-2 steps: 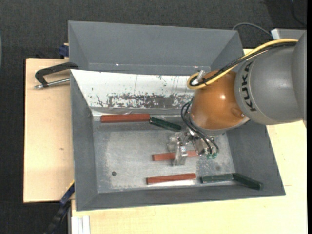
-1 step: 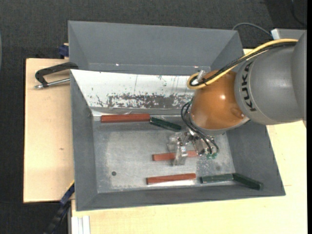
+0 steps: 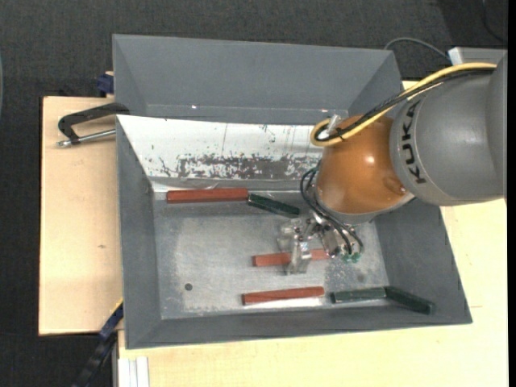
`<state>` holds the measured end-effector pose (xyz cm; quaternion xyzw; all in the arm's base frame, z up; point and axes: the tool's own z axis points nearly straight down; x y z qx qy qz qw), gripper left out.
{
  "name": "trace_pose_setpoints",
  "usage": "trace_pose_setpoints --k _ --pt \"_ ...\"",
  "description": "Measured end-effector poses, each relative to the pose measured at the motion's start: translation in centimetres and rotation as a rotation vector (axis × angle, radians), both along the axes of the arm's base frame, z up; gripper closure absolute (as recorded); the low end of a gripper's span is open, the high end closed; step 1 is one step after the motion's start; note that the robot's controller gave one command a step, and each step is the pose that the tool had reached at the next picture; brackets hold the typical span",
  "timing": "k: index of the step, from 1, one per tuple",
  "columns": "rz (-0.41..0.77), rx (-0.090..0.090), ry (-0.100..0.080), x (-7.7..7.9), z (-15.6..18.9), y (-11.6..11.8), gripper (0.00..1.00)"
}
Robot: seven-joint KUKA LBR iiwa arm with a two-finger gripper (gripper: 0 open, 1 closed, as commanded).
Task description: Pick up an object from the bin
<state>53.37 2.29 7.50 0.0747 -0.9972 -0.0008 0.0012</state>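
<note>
Since the tool [image 3: 297, 251] sits low over the short red-brown bar [image 3: 268, 260] near the middle of the bin [image 3: 137, 240], that bar looks like the thing to take, though I cannot tell whether the tool is released or clenched, or whether it has the bar at all. The bar lies flat on the bin floor, running from 9 to 3 o'clock, and the tool covers it toward its 3 o'clock end. A good grasp would probably close across the bar's narrow width, from 12 and 6 o'clock. It should also shift a little toward 9 o'clock, because a hold near one end may let the free end droop or swing on the lift. The lift is best taken straight up. A dark green bar [image 3: 274, 206] lies near, at 11 o'clock from the tool, and any sideways drift could nudge it. A longer red-brown bar [image 3: 282, 297] lies at 6 o'clock by the front wall, a dark bar [image 3: 379, 297] at 4 o'clock, and another red-brown bar [image 3: 208, 194] at 10 o'clock along the back wall, all apart from the target.
</note>
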Motion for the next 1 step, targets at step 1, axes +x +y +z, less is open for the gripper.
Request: trace_pose_setpoints --k 1 --pt "0.0 0.0 0.002 -0.08 2.0 0.02 1.0"
